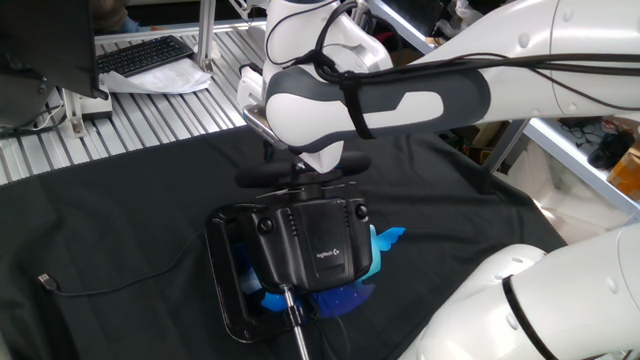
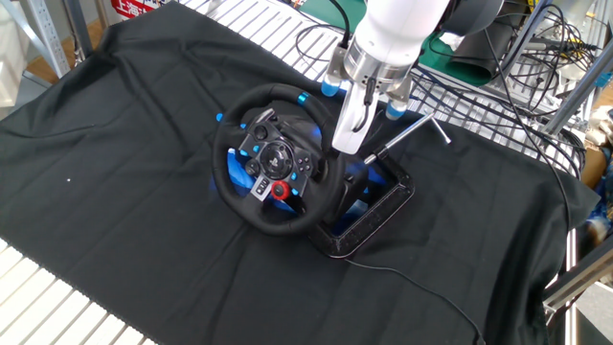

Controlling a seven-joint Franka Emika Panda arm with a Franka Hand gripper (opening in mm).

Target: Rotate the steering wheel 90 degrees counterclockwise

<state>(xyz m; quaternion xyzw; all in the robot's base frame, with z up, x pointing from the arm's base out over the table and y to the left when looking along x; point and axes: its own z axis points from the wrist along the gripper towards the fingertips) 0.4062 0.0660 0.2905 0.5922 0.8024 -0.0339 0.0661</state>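
Observation:
The steering wheel point(image 2: 236, 182) is a black rim around a hub with blue-lit buttons and a red knob, and it faces the table's front left. A small blue band point(image 2: 303, 95) sits on the top of the rim. My gripper point(image 2: 343, 146) points down at the rim's upper right, and its white fingers point(image 2: 351, 117) are open at the rim there. In the one fixed view the wheel point(image 1: 262, 177) shows edge-on as a dark bar under my wrist. My fingertips are hidden there.
The boxy black housing point(image 1: 315, 245) with a white logo sits in a flat black frame point(image 1: 222, 290) on the black cloth. A metal rod point(image 2: 410, 132) sticks up beside my gripper. A thin cable point(image 1: 110, 285) lies on the left, and a keyboard point(image 1: 145, 55) at the back.

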